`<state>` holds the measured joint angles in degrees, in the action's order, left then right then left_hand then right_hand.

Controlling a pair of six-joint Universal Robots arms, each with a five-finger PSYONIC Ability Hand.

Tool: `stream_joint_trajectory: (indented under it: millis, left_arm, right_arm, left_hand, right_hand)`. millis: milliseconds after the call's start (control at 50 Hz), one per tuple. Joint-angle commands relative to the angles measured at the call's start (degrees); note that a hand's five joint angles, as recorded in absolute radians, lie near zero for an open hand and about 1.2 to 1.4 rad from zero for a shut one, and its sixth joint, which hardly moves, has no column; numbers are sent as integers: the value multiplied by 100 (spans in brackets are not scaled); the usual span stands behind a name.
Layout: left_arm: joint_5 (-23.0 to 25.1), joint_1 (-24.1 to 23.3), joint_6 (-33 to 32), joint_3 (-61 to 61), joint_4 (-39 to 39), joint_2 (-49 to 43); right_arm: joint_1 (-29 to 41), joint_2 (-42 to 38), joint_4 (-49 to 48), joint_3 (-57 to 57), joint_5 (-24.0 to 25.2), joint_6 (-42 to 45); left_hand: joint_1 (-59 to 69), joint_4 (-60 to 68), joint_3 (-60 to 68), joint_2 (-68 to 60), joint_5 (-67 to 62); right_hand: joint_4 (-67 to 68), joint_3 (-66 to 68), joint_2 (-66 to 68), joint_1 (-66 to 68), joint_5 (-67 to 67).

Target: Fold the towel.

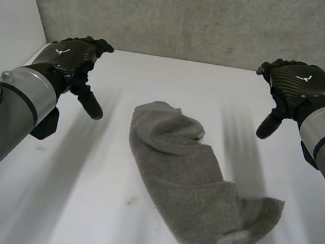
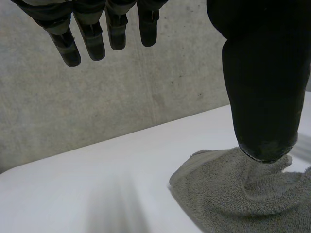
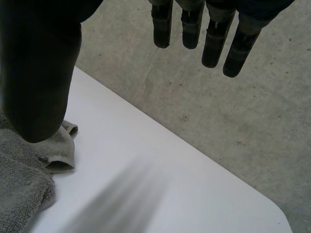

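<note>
Grey terry towel (image 1: 194,195), nubby loop pile, lies crumpled in a long lumpy diagonal heap in the middle of the desk (image 1: 156,84), not folded. A hemmed corner curls up at its near-right end. Left hand (image 1: 73,61), black with a carbon-weave back, hovers left of the towel, apart from it. Its fingers (image 2: 92,39) are straight, spread wide from the thumb, holding nothing. Right hand (image 1: 295,87) (same black shell, white mark on the back) hangs over the desk's far right, fingers wide, empty. The desk is smooth white with rounded corners. Behind it is a rough, mottled grey concrete wall (image 1: 198,16).
</note>
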<state>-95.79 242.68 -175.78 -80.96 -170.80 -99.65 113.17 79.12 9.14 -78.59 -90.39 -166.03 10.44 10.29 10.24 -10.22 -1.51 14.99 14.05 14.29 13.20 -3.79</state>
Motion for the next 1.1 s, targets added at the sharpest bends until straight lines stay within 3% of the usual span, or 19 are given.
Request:
stream_joint_trajectory:
  millis: [20,100,200,240,260,300,440,580,640,780,820,840,860,880,900,920,1060,1100]
  left_arm:
    - [17,-36,-9,-7,-189,-151]
    - [131,-115,-18,19,-392,-310]
    - [764,-133,-53,239,-814,-802]
    - [1359,-142,-236,510,-1016,-1274]
    - [1362,-142,-237,511,-1016,-1276]
    - [1983,-142,-639,817,-1078,-1810]
    - [2627,-142,-1667,1380,-1087,-2760]
    - [2671,-150,-2250,2049,-1087,-3667]
    - [2663,-150,-2522,2584,-1025,-4272]
    - [2610,-150,-2804,2823,-990,-4599]
    - [2557,-150,-2856,2849,-1007,-4616]
    - [2557,-150,-2856,2849,-1007,-4616]
    - [2496,-150,-2856,2858,-1016,-4608]
    - [2426,-150,-2856,2867,-1025,-4608]
    - [2425,-150,-2856,2867,-1025,-4608]
    - [2347,-159,-2874,2884,-1042,-4608]
    - [1977,-150,-3094,3262,-1051,-4537]
    - [1540,-150,-3050,3612,-1078,-4293]
  right_arm:
    - [-14,-19,35,-7,-58,0]
    - [-76,-11,97,2,-93,-26]
    - [-93,-2,438,-208,-58,-88]
    - [-93,-2,518,-331,-41,-97]
    - [-85,7,536,-480,-32,-97]
    - [-76,7,536,-655,-23,-105]
    - [-58,-28,264,-1396,47,-457]
    - [-32,-344,-421,-2115,267,-932]
    - [-14,-397,-519,-2204,258,-940]
    - [135,-925,-879,-2529,241,-949]
    - [205,-1022,-967,-2538,214,-923]
    - [232,-1100,-1080,-2521,206,-897]
    - [232,-1144,-1238,-2468,179,-862]
    - [232,-1145,-1239,-2468,179,-861]
    - [232,-1162,-1413,-2416,179,-809]
    - [232,-1171,-1589,-2311,171,-713]
    - [258,-1004,-1872,-1176,179,352]
    - [258,-942,-1942,-772,188,650]
  left_hand:
    - [111,127,132,-134,-5]
    - [196,211,217,-218,-89]
    - [364,379,385,-387,-257]
    - [632,647,652,-654,-525]
    - [633,648,654,-656,-526]
    - [650,665,671,-673,-543]
    - [650,665,671,-673,-543]
    - [751,766,772,-773,-644]
    - [1387,1402,1408,-1410,-1280]
    - [1861,1876,1882,-1884,-1754]
    - [4270,4285,4291,-4293,-4163]
    - [4283,4298,4304,-4306,-4176]
    - [5433,5448,5453,-5455,-5326]
    - [6310,6325,6331,-6332,-6203]
    - [6319,6334,6339,-6341,-6212]
    - [6949,6965,6970,-6972,-6843]
    - [6956,6971,6976,-6978,-6849]
    - [6956,6971,6976,-6978,-6849]
  right_hand:
    - [-499,-405,-429,-320,379]
    - [-499,-405,-429,-320,379]
    - [-499,-405,-429,-320,379]
    - [-499,-405,-429,-320,379]
    - [-499,-405,-429,-320,379]
    - [-499,-405,-429,-320,379]
    - [-499,-405,-429,-320,379]
    - [-499,-405,-429,-320,379]
    - [-499,-405,-429,-320,379]
    - [-255,-161,-185,-76,135]
    - [502,596,572,681,-622]
    - [1767,1862,1838,1946,-1888]
    - [3662,3756,3732,3841,-3782]
    - [3681,3775,3751,3860,-3801]
    - [5529,5624,5600,5708,-5650]
    - [6491,6585,6562,6670,-6612]
    - [6501,6595,6571,6680,-6621]
    - [6501,6595,6571,6680,-6621]
